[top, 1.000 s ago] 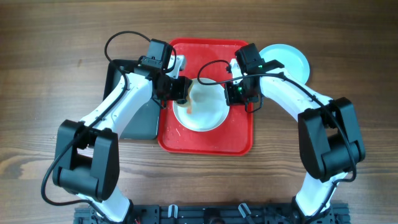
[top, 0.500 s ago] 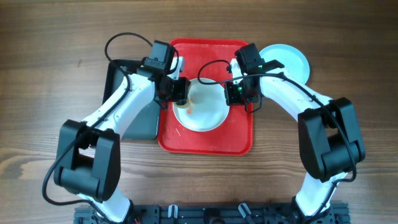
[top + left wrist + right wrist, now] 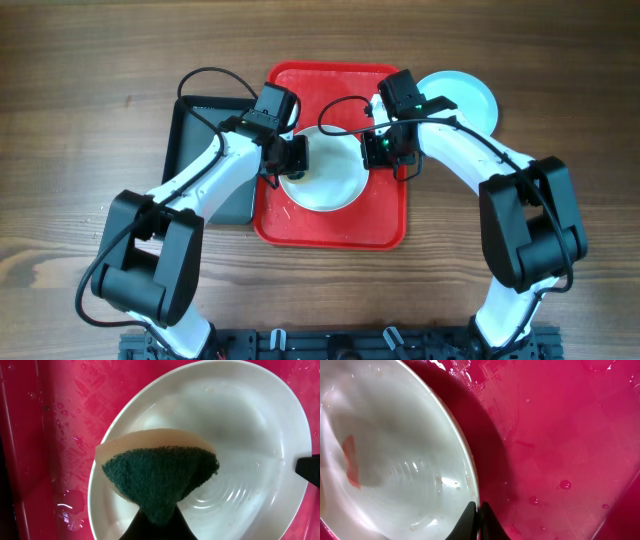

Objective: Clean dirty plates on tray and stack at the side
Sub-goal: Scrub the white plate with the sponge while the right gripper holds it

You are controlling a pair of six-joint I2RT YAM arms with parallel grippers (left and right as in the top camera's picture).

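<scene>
A black tray [image 3: 183, 140] lies against the left edge of the red tray [image 3: 340, 228] on the wooden table [image 3: 80, 80]; a pale blue plate [image 3: 470, 95] sits on the table just off the red tray's far right corner; water drops [image 3: 565, 484] bead the tray floor. The white plate [image 3: 325, 185] lies on the red tray, hollow side up, round and so without a long axis; an orange-red smear [image 3: 350, 462] marks it. The right gripper [image 3: 479, 512] is pinched tight on its right rim; the left gripper [image 3: 293, 157], clamped on a green-faced sponge [image 3: 160, 477], hangs over its left part; whether the sponge touches cannot be told.
</scene>
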